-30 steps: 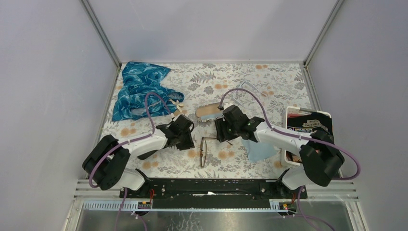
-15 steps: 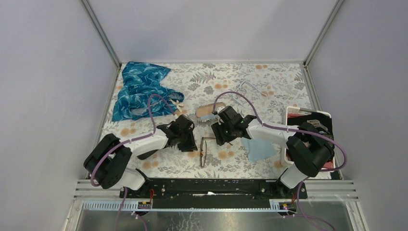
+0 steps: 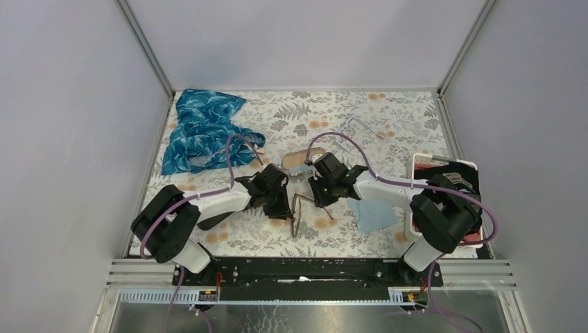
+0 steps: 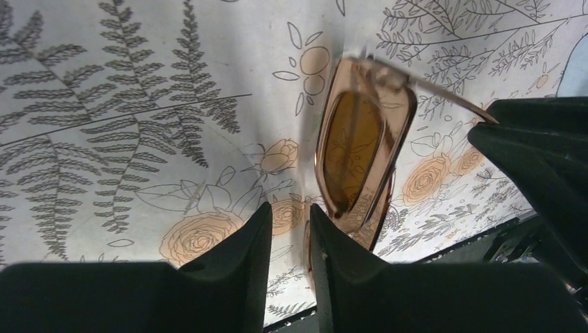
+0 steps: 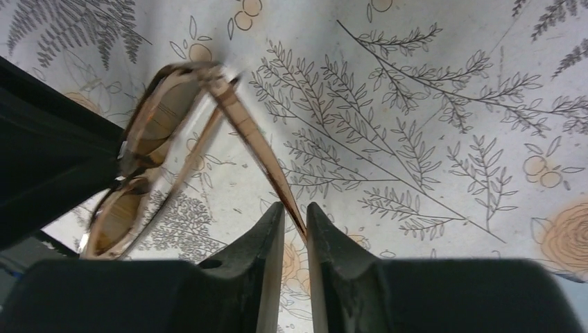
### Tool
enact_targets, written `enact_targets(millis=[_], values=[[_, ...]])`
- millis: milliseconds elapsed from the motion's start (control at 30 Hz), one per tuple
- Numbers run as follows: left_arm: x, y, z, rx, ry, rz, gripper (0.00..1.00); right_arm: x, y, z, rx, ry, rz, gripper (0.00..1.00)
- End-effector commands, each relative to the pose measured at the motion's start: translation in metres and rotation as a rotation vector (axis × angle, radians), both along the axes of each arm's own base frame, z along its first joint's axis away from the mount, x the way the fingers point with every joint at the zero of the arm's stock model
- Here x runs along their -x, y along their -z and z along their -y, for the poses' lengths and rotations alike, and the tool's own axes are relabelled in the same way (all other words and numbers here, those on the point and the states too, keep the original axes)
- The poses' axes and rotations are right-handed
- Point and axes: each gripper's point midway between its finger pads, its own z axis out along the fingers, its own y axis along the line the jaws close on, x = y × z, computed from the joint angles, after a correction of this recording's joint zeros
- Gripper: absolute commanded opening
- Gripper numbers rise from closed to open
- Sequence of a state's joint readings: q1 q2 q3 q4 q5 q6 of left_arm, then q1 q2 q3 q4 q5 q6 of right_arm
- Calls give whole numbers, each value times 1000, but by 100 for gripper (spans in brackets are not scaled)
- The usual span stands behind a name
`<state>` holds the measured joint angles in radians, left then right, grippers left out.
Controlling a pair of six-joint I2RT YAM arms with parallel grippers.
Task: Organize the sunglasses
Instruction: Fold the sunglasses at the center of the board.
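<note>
Hanging slightly off the flowered tablecloth point(image 3: 388, 111), near the front middle of the table, the sunglasses point(image 4: 353, 149) are being held between the two grippers. They are tilting on edge, brown-tinted lenses turned sideways, and one slim arm is swinging out toward the right.

The left gripper point(image 4: 290, 214) is clamping the lower rim of the frame. Its fingers point(image 4: 229, 263) are standing almost together, and the edge of the near lens is sitting in the narrow gap between them. The right gripper point(image 5: 294, 211) is pinching the unfolded arm partway along. Its fingertips point(image 5: 340, 257) are drawn close, with the thin brown strip running down between them. Seen from above, the two gripper heads are facing each other, near but not touching, and the sunglasses are bridging the space between them.

A light blue cloth point(image 3: 374, 214) is lying just to the right, partly under the right arm. A flat tan item point(image 3: 298, 159) is resting just behind the right gripper; what it is cannot be told. Further back on the right, clear-framed glasses point(image 3: 360, 125) are lying on the tablecloth. A leaf-print cloth point(image 3: 201, 132) in blue is lying bunched at the far left. A white bin point(image 3: 444, 161) is sitting at the right edge, holding a dark package, with the right arm's elbow overlapping its near side.
</note>
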<state>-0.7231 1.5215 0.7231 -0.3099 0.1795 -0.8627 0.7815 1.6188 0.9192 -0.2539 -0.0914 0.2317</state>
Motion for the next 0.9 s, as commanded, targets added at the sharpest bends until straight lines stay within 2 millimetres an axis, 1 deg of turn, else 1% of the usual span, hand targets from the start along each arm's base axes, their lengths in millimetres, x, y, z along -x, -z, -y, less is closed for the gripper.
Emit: enact_targets(millis=[0, 133, 167, 267, 400, 500, 633, 733, 867], values=[[10, 14, -1, -47, 25, -35, 31, 3, -9, -14, -76, 29, -34, 22], [12, 14, 6, -35, 26, -36, 31, 8, -8, -12, -95, 82, -60, 12], [12, 14, 7, -34, 28, -36, 31, 9, -8, -12, -98, 101, -67, 11], [12, 14, 12, -32, 38, -35, 31, 9, -11, -15, -121, 134, -76, 11], [12, 15, 22, -24, 53, -35, 31, 9, -19, -25, -175, 147, -90, 15], [13, 16, 28, -26, 64, -33, 30, 9, -24, -29, -187, 146, -86, 20], [14, 17, 28, -33, 71, -35, 30, 9, -29, -26, -178, 145, -75, 31], [13, 14, 21, -55, 67, -17, 30, 10, -34, -21, -170, 148, -60, 41], [10, 4, 10, -89, 54, 16, 30, 11, -40, -15, -170, 159, -42, 52]])
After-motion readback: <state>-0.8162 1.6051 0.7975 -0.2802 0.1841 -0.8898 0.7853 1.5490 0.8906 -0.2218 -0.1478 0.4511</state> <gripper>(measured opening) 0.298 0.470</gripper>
